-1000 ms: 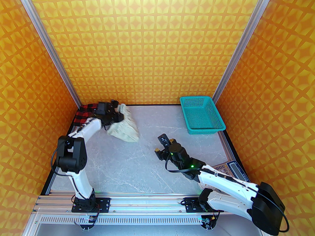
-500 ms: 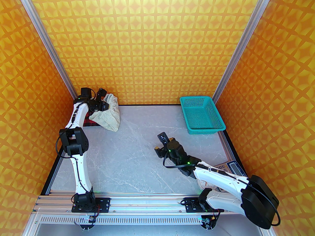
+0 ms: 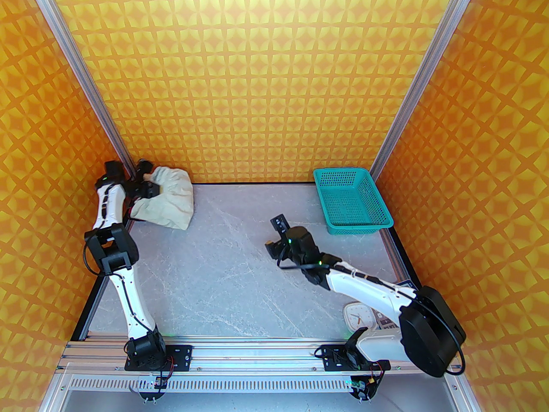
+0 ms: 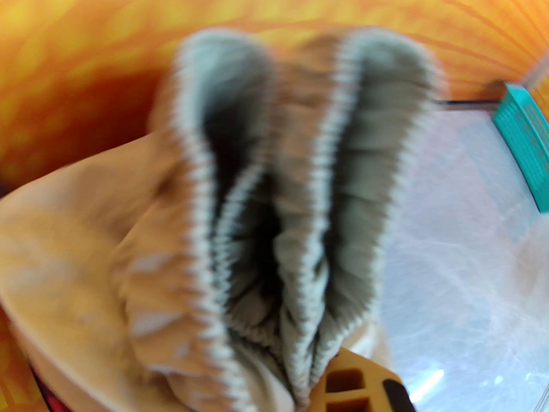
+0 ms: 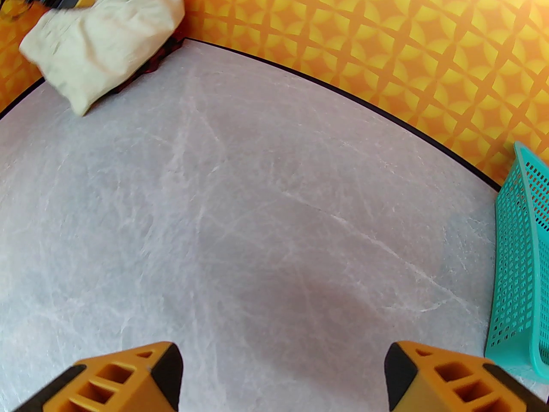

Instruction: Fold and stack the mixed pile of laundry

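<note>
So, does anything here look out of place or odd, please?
Not the laundry: the cream trousers are folded, in the far-left corner, gripped by the left gripper, nearly hiding the checked shirt. A white clock lies at the near right.

Three walls close this booth in, all papered with the same orange-and-yellow pattern of four-pointed stars: the back wall [image 3: 257, 80], the left wall [image 3: 34, 144] and the right wall [image 3: 493, 144]. A ribbed aluminium post climbs each back corner, the left post [image 3: 81, 80] and the right post [image 3: 420, 71]. The counter [image 3: 223, 264] is pale grey, stone-look, with thin white veins, and a black strip [image 3: 253, 183] borders it where it meets the back wall. An aluminium rail [image 3: 257, 352] runs along its near edge, with a slotted metal strip [image 3: 257, 384] just below. The light is bright and even, and the back wall glows yellower toward the top.
</note>
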`<state>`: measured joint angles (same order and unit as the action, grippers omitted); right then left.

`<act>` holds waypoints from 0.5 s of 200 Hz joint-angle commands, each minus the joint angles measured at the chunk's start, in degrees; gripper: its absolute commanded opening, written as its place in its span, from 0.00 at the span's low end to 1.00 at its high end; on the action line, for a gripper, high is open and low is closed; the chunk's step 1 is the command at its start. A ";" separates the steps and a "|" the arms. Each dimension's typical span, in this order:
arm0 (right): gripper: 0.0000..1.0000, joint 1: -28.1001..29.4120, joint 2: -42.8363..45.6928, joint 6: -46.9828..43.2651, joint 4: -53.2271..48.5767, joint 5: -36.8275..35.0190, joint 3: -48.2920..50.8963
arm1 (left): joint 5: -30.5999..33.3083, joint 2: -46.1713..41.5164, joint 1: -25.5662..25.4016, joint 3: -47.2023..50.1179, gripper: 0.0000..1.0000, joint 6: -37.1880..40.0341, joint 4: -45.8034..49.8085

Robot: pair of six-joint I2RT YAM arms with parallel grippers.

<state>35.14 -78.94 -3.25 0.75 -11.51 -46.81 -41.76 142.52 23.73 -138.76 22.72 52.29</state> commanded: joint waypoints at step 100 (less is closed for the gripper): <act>0.80 -18.66 11.52 2.80 3.68 -2.36 13.29 | 9.90 7.70 5.15 -7.27 0.76 -18.13 -5.98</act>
<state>18.22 -70.54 -1.26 0.12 -11.18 -37.21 -37.63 151.89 27.22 -144.42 10.07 49.01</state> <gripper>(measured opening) 0.800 0.656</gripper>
